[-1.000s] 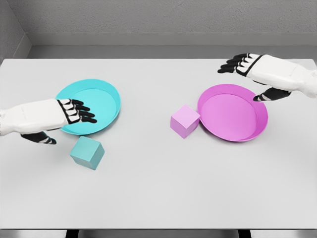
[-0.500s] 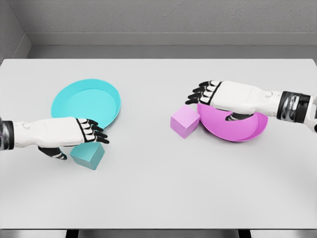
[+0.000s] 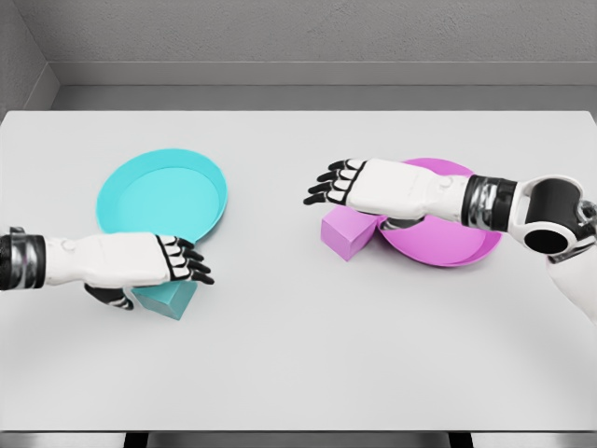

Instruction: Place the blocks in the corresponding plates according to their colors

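Observation:
A cyan block (image 3: 171, 301) lies on the white table just in front of the cyan plate (image 3: 160, 192). My left hand (image 3: 177, 263) hovers right over the block with its fingers spread, hiding most of it. A pink block (image 3: 345, 233) sits against the left rim of the pink plate (image 3: 457, 245). My right hand (image 3: 336, 183) reaches across that plate and is stretched flat above the pink block, fingers pointing left, holding nothing.
The white table (image 3: 298, 355) ends at a grey wall behind and at its front edge near the bottom of the picture. My right forearm (image 3: 494, 203) covers the middle of the pink plate.
My left hand slid down and right over the cyan block. My right hand moved left from the pink plate until it was above the pink block. Neither block nor plate has moved.

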Action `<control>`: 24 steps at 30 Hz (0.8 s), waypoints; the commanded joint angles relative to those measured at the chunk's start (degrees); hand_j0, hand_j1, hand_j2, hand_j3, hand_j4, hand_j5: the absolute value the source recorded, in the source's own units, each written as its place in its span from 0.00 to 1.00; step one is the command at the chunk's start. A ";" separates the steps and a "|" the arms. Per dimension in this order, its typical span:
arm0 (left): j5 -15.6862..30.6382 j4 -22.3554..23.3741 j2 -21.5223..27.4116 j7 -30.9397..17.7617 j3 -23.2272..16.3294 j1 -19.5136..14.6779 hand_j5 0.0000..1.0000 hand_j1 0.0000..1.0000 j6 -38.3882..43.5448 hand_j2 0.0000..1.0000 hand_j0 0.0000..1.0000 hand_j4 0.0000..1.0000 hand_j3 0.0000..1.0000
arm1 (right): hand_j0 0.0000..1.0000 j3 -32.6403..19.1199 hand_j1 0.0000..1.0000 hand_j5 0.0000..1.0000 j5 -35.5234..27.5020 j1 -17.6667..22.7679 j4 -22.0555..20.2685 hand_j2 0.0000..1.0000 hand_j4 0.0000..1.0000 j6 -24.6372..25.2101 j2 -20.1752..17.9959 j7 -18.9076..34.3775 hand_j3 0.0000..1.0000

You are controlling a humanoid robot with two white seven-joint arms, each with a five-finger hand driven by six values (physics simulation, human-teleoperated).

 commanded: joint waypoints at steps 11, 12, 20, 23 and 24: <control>-2.65 0.00 -0.62 -0.03 -0.63 0.18 1.00 1.00 0.14 1.00 1.00 1.00 1.00 | 1.00 1.32 1.00 1.00 0.33 0.44 4.35 1.00 1.00 0.25 2.68 -0.03 1.00; -3.09 0.00 -0.71 -0.03 -0.63 0.09 1.00 1.00 0.14 1.00 1.00 1.00 1.00 | 1.00 1.32 1.00 1.00 0.33 0.62 4.96 1.00 1.00 0.25 2.68 -0.03 1.00; -4.76 0.35 -0.71 -0.03 -0.63 0.09 1.00 1.00 0.14 1.00 1.00 1.00 1.00 | 1.00 1.32 1.00 1.00 0.33 0.79 7.51 1.00 1.00 -0.02 2.85 -0.03 1.00; -4.94 0.35 -0.80 -0.03 -0.63 0.18 1.00 1.00 0.14 1.00 1.00 1.00 1.00 | 1.00 1.32 1.00 1.00 0.33 0.88 8.74 1.00 1.00 -0.02 3.38 -0.03 1.00; -5.03 0.35 -0.80 -0.03 -0.63 0.18 1.00 1.00 0.14 1.00 1.00 1.00 1.00 | 1.00 1.32 1.00 1.00 0.33 0.88 9.18 1.00 1.00 -0.02 3.47 -0.03 1.00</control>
